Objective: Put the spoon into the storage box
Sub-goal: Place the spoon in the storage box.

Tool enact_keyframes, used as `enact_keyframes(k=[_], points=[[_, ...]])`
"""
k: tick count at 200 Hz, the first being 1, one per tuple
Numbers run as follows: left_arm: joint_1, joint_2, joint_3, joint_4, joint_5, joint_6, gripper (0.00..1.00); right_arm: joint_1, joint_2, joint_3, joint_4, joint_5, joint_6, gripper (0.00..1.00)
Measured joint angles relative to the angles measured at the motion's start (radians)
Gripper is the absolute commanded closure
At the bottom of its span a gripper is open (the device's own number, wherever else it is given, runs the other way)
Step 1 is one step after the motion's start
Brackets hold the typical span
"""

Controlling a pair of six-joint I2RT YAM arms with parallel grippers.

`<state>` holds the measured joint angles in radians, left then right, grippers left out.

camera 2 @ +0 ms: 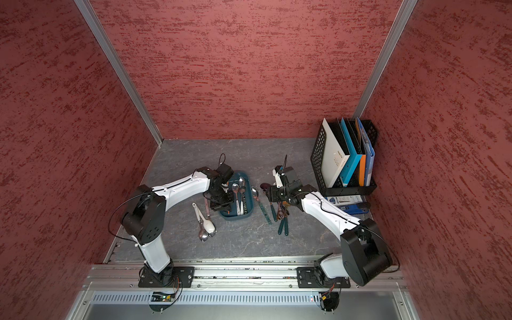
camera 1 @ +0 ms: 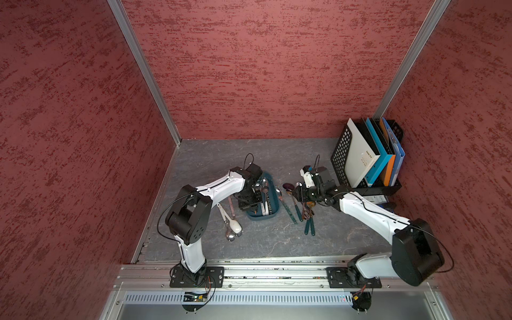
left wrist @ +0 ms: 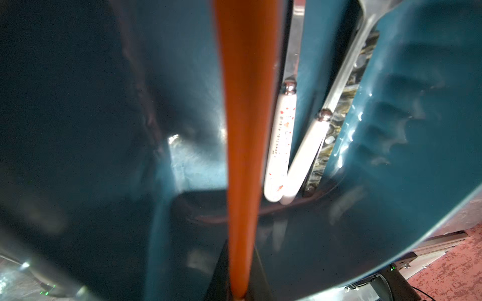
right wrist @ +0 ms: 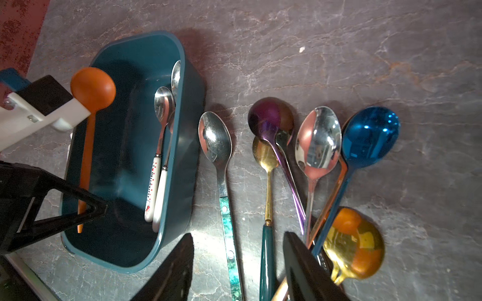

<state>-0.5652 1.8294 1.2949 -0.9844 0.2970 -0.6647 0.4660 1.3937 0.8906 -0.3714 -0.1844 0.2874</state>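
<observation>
Left gripper (left wrist: 240,292): fingers (right wrist: 100,208) pressed together, pinching the orange spoon (right wrist: 93,88) near its thin handle end.
Orange spoon: rises from those fingers towards the left wrist, bowl uppermost, over the inside of the box (right wrist: 187,156), close to one long wall.
Box: teal, under the left fingers, on the table (right wrist: 339,52).
White-handled spoons (right wrist: 156,187): two, inside the box, along the wall far from the left fingers.
Right gripper (right wrist: 237,250): fingers (right wrist: 177,271) spread, holding nothing.
Green-handled spoon (right wrist: 215,140): on the table, between the right fingers.
Teal-handled spoon (right wrist: 266,156): beside it, also between them.
Blue spoon (right wrist: 370,138): in a fanned pile beyond one right finger.
</observation>
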Motion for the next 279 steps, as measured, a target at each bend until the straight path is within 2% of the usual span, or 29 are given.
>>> enact_keyframes(k=[43, 84, 106, 183, 198, 244, 279], points=[[0.001, 0.093, 0.026, -0.014, 0.040, 0.011, 1.00, 0.000, 0.000, -0.002, 0.000, 0.010, -0.016, 0.43], [0.023, 0.113, 0.038, -0.032, 0.072, 0.019, 1.00, 0.000, 0.000, -0.002, -0.001, 0.011, -0.021, 0.43], [0.032, 0.137, 0.051, -0.032, 0.093, 0.027, 0.94, 0.000, 0.001, -0.002, -0.003, 0.018, -0.027, 0.43], [0.031, 0.160, 0.054, -0.049, 0.115, 0.074, 0.61, 0.000, 0.018, 0.003, -0.065, 0.052, -0.051, 0.42], [0.027, 0.150, 0.054, -0.049, 0.110, 0.083, 0.56, 0.000, 0.027, 0.018, -0.087, 0.053, -0.058, 0.42], [-0.002, 0.032, 0.054, -0.037, 0.060, 0.145, 0.54, 0.013, 0.048, 0.065, -0.151, 0.058, -0.079, 0.45], [-0.007, -0.117, 0.054, -0.021, -0.008, 0.209, 0.53, 0.057, 0.085, 0.097, -0.196, 0.059, -0.093, 0.55]])
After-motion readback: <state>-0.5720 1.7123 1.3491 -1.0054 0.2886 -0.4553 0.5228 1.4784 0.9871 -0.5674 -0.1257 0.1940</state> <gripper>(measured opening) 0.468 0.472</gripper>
